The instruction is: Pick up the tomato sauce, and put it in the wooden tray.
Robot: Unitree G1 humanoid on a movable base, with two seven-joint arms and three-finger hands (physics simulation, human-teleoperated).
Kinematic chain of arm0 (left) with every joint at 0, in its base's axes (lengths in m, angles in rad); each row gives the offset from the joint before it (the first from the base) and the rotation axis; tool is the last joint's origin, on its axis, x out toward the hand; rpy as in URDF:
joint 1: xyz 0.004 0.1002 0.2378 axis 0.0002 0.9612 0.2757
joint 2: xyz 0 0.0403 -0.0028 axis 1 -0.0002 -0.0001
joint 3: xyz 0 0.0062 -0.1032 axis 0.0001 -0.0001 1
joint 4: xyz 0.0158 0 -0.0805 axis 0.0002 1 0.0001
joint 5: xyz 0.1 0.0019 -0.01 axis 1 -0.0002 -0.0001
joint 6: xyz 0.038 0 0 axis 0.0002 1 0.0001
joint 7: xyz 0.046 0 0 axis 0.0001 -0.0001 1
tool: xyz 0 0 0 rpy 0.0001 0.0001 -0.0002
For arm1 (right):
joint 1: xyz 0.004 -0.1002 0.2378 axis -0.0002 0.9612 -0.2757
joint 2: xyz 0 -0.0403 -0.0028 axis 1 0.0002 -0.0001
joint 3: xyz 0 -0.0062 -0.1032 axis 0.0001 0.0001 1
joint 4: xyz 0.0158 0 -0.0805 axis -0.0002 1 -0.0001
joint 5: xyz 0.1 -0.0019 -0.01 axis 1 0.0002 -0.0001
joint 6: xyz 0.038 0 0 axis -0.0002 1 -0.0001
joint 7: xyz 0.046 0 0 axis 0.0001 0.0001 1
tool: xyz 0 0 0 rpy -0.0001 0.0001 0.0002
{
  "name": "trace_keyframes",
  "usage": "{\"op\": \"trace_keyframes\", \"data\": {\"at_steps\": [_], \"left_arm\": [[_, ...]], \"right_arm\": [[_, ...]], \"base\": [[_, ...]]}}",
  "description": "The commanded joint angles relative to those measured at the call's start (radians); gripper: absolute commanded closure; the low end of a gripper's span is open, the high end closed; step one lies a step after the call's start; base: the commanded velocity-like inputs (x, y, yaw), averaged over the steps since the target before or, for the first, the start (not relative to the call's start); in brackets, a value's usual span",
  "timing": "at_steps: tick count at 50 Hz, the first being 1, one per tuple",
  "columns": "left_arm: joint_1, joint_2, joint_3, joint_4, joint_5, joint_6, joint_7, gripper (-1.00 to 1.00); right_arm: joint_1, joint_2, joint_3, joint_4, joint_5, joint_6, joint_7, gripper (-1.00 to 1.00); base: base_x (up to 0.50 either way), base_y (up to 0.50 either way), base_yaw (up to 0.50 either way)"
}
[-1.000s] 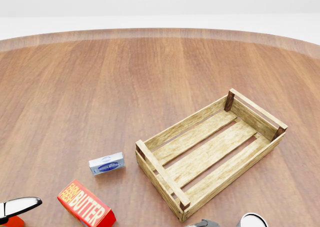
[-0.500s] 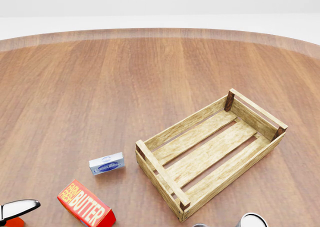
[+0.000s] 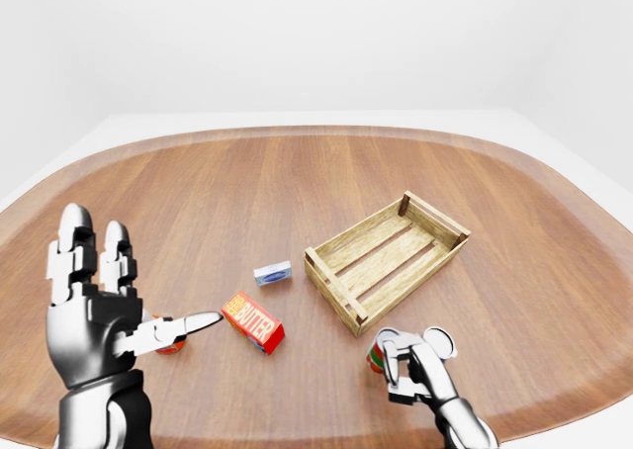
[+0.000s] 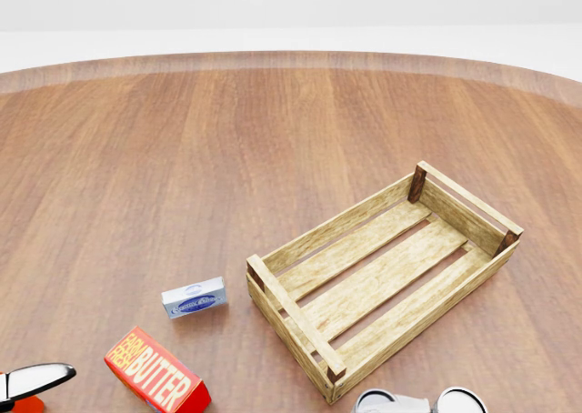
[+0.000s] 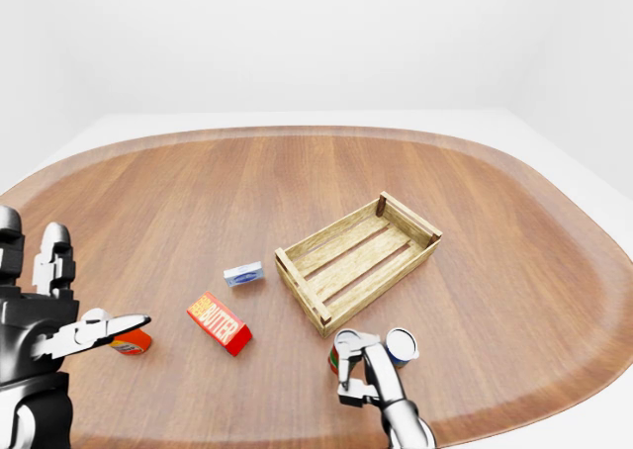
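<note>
The tomato sauce can [image 5: 340, 351], with a red and green label and a pale lid, stands near the bottom of the eye views, just below the wooden tray [image 3: 386, 259]. My right hand [image 5: 349, 367] is shut round it, with fingers on both sides. The can's lid [image 4: 377, 400] just shows at the bottom edge of the head view. The slatted tray holds nothing. My left hand [image 3: 119, 301] is raised at the lower left, fingers spread and holding nothing.
A second can with a white lid [image 3: 441, 342] stands just right of my right hand. A red butter box [image 3: 254, 320] and a small blue box [image 3: 272, 272] lie left of the tray. An orange-red can [image 5: 131, 343] sits behind my left thumb.
The tomato sauce can's lid has come into the bottom edge of the head view beside the other can. The left thumb has dropped slightly. The tray and the boxes have not moved.
</note>
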Motion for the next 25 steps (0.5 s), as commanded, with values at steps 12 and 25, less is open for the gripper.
{"op": "trace_keyframes", "data": {"at_steps": [12, 25], "left_arm": [[-0.007, 0.006, 0.005, 0.004, -0.002, 0.0, 0.004, -1.0], [-0.012, 0.009, 0.012, 0.002, -0.008, 0.0, 0.005, -1.0]], "right_arm": [[0.085, 0.001, -0.014, -0.263, 0.023, 0.0, 0.054, 1.0], [0.094, 0.008, -0.026, -0.345, 0.038, 0.0, 0.068, 1.0]], "base": [[0.0, 0.0, 0.0], [0.0, 0.0, 0.0]]}}
